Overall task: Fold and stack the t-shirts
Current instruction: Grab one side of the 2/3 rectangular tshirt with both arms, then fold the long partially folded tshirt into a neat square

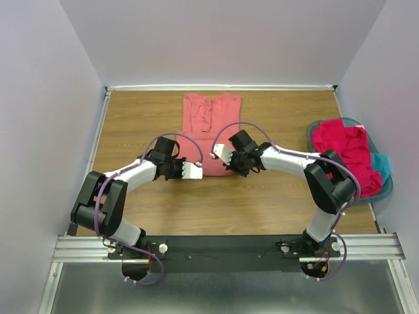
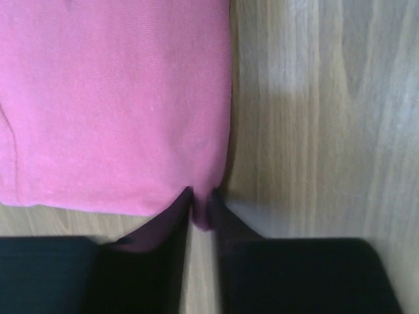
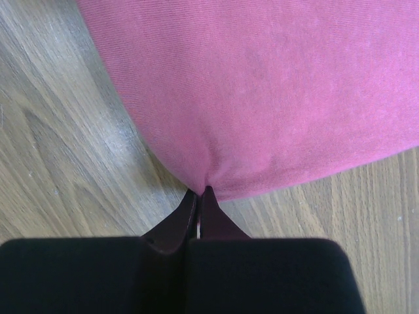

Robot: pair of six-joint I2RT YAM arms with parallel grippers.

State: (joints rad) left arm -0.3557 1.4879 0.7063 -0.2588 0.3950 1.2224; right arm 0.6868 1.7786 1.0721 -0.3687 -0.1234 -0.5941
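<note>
A salmon-pink t-shirt (image 1: 211,114) lies folded into a long strip at the back middle of the wooden table (image 1: 275,196). Both grippers are at its near hem. My left gripper (image 1: 196,171) is at the near left corner. In the left wrist view its fingers stand slightly apart (image 2: 201,193), with the corner of the salmon-pink t-shirt (image 2: 111,98) poking between the tips. My right gripper (image 1: 222,159) is at the near right corner. In the right wrist view it is shut (image 3: 200,191), and the hem of the salmon-pink t-shirt (image 3: 275,98) puckers at its tips.
A round teal basket (image 1: 386,186) stands at the right edge of the table. It holds a crumpled magenta-red t-shirt (image 1: 347,154) and some teal cloth (image 1: 382,163). Pale walls close in the table on three sides.
</note>
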